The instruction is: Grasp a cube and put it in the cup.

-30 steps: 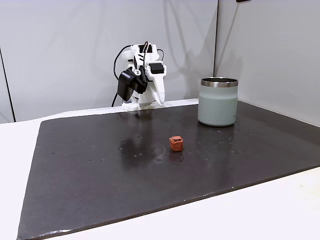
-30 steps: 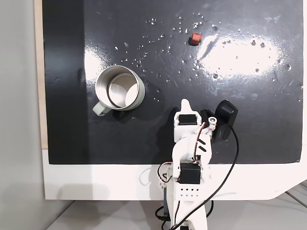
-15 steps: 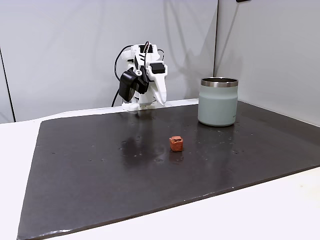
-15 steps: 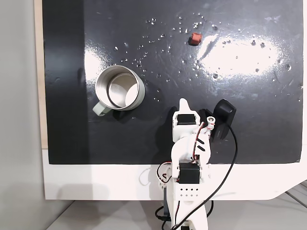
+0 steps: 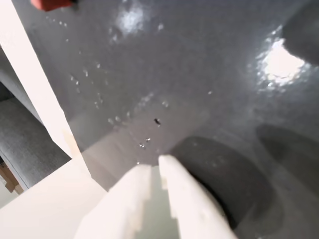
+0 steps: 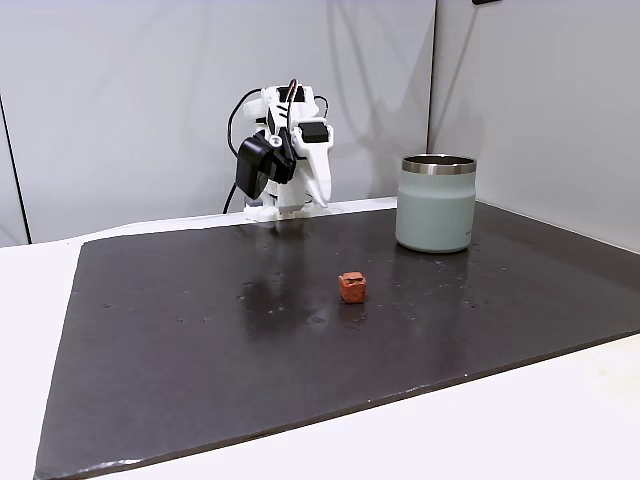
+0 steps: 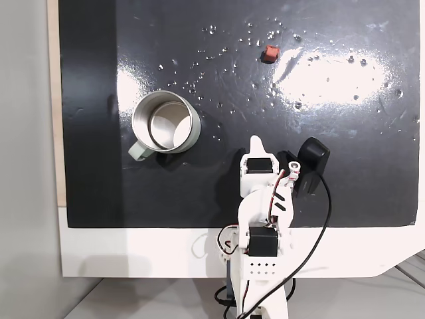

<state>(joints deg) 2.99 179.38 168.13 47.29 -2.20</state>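
The tiny reddish-orange cube (image 6: pixel 351 287) lies alone near the middle of the dark mat, also seen as the cube (image 7: pixel 269 52) and, cut by the top left edge of the wrist view, the cube (image 5: pixel 50 4). The squat grey-green cup (image 6: pixel 436 203) with a steel rim stands upright and empty at the mat's back right; from above the cup (image 7: pixel 166 133) sits left of the arm. My gripper (image 6: pixel 324 205) is folded back near the arm's base, far from both. Its white fingers (image 5: pixel 134 181) nearly touch, shut with nothing between them, as the gripper (image 5: pixel 155 164) hovers over bare mat.
The dark glossy mat (image 6: pixel 200 350) covers most of the white table (image 6: pixel 560 420) and carries small bright specks. The arm's base (image 7: pixel 259 259) stands at the mat's edge, with a black cable looping beside it. A grey wall rises behind.
The folded arm has stayed still. Cube and cup have not moved.
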